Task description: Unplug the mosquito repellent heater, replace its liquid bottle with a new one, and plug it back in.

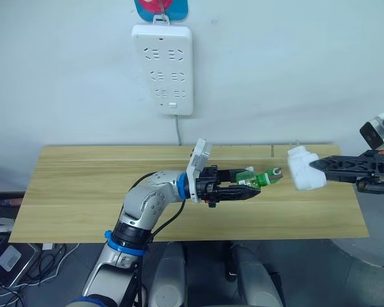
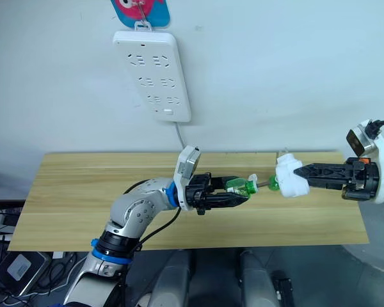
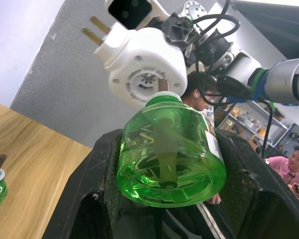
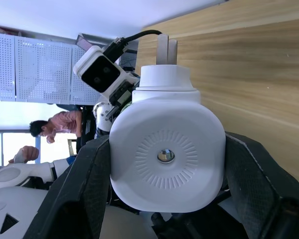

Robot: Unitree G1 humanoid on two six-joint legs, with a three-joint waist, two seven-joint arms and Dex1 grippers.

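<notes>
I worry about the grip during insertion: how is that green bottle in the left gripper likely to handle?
The green bottle looks smooth and rounded, so it may slip or twist between the left gripper fingers. It seems partly filled, probably light. Its thin wick, pointing at the heater, looks stiff and straight.

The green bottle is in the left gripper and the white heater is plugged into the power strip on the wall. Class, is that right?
Not quite. The green bottle is in the left gripper, but the white heater is unplugged, clamped in the right gripper above the table. The left wrist view shows its prongs bare; the power strip has nothing plugged in.
</notes>
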